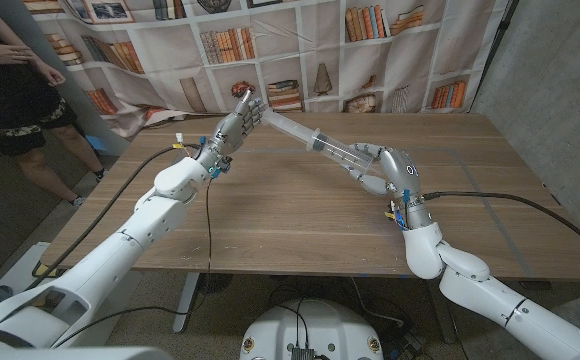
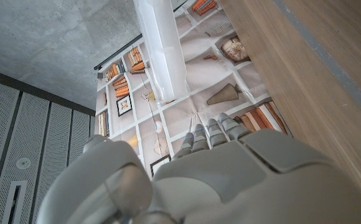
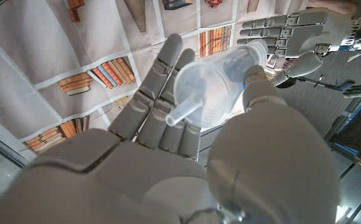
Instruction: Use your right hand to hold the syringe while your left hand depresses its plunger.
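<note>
Right robot hand (image 1: 378,168) grasps the syringe (image 1: 315,143) barrel above the worktop (image 1: 290,215), its long axis pointing at the left robot hand (image 1: 240,118), whose spread palm meets the plunger end.

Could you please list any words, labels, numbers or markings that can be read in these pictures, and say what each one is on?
No text can be read.
Syringe, held by the right hand: its barrel shows no readable scale.
Bookshelf backdrop: the printed book spines are too small and blurred.
Left hand: no lettering.
</note>
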Robot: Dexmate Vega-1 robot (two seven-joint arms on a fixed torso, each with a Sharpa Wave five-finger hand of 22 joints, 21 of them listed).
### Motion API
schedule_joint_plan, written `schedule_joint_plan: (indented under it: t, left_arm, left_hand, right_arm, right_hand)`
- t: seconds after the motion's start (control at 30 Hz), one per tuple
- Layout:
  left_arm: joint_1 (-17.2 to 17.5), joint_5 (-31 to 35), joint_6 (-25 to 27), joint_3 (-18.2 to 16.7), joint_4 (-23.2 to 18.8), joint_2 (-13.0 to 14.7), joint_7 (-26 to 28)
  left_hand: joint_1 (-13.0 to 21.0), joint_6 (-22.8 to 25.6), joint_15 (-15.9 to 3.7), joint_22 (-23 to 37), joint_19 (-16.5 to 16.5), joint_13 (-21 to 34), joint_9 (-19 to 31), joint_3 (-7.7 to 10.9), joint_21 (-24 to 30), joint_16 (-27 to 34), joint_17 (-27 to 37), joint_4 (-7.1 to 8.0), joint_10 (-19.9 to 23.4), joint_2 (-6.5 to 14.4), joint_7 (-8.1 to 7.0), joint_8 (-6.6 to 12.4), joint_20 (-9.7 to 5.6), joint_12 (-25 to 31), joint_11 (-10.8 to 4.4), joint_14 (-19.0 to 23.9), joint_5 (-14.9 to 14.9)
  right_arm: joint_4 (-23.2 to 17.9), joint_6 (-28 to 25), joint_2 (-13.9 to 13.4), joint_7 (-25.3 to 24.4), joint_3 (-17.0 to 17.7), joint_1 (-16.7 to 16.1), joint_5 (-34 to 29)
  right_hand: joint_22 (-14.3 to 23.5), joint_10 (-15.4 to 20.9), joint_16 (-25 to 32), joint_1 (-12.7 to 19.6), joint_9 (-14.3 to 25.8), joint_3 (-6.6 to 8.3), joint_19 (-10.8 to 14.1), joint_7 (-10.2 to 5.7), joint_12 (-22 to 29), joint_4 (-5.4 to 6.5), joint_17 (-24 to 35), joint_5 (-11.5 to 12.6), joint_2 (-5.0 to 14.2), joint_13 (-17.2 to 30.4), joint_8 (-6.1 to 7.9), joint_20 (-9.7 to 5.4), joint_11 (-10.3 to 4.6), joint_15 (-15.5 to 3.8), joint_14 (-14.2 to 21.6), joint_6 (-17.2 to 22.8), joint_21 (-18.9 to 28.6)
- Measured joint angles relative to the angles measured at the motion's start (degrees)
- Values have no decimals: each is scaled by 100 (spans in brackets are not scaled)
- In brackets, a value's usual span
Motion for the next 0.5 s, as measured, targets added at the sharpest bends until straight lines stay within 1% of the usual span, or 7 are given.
schedule_joint_plan:
  t: [0.1,0.13,0.27,0.3,0.33,0.4,0.5]
  left_arm:
    - [0,8,14,0,0,0,-116]
    - [-135,16,20,104,91,-60,-147]
    - [-203,48,67,157,126,-89,-237]
    - [-230,55,81,178,133,-96,-250]
    - [-230,63,91,178,133,-96,-261]
    - [-254,79,115,200,135,-100,-280]
    - [-325,115,160,260,136,-101,-314]
  left_hand:
    - [0,0,10,0,0,0,0,-16,0,0,0,16,0,0,0,0,0,0,0,-10,0]
    - [0,0,10,0,0,0,0,-16,0,0,0,16,0,-1,0,0,0,0,0,-10,0]
    - [-3,0,10,0,0,0,0,-18,0,0,0,14,0,-3,0,11,0,0,0,-10,0]
    - [-30,0,10,0,0,0,0,-32,0,0,0,0,0,-31,0,24,0,0,0,-10,0]
    - [-30,0,10,0,-1,0,0,-32,0,0,0,0,0,-30,0,25,-1,0,0,-10,0]
    - [-30,0,10,0,-32,0,0,-32,0,0,0,0,0,-30,0,25,-32,0,0,-9,0]
    - [-30,0,10,0,-31,0,0,-32,0,0,0,0,0,-30,0,25,-32,0,0,-9,0]
  right_arm:
    - [2,0,10,0,9,8,0]
    - [2,32,12,-1,12,12,-21]
    - [2,41,18,11,23,18,-26]
    - [2,42,18,31,24,19,-28]
    - [2,42,19,31,25,20,-28]
    - [0,42,18,80,28,24,-31]
    - [-7,40,18,134,29,32,-35]
  right_hand:
    - [0,0,0,0,0,0,0,-1,-10,0,0,0,0,0,-1,0,0,0,0,1,21]
    - [0,0,0,0,0,-9,0,-2,-15,-8,0,0,0,0,-1,0,0,0,0,1,22]
    - [0,0,0,0,0,-9,0,-6,-20,-8,0,0,0,0,-17,0,0,1,-1,6,22]
    - [0,0,0,0,0,-9,0,-6,-20,-8,0,-1,-1,0,-17,0,0,1,-1,6,22]
    - [1,0,0,0,0,-25,0,-7,-20,8,0,-1,0,0,-18,0,0,1,-1,6,21]
    - [1,0,0,1,-1,-39,0,-7,-21,7,0,-1,-1,0,-19,0,0,1,-1,6,21]
    - [-27,0,-19,1,-1,-39,0,-7,-22,7,1,-1,-1,0,-26,0,0,2,-1,6,44]
